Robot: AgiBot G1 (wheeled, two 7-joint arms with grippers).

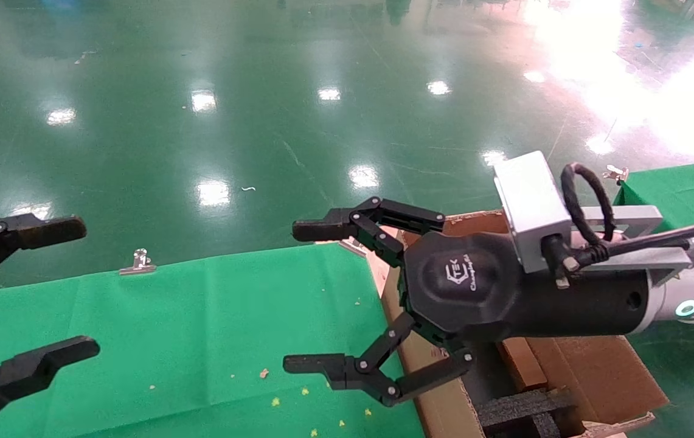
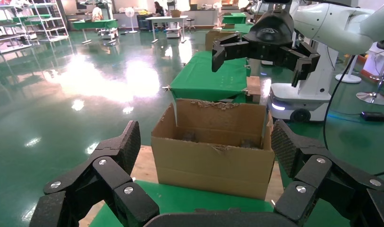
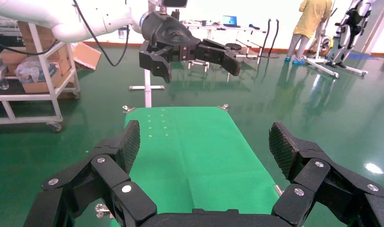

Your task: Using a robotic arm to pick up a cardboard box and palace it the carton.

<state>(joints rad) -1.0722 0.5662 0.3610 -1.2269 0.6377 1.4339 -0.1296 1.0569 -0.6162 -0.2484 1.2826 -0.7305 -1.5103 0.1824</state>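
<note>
The right tool (image 1: 313,298) reaches leftward, level, fingers spread and empty, over the carton's (image 1: 590,371) left edge; the left tool (image 1: 58,289) hangs apart at far left.

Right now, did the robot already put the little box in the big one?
Can't tell. The right gripper hangs open and empty over the green table, beside the carton. The left gripper is open and empty too. No little box shows on the table. Black foam shows inside the carton, but its inside is mostly hidden.
</note>
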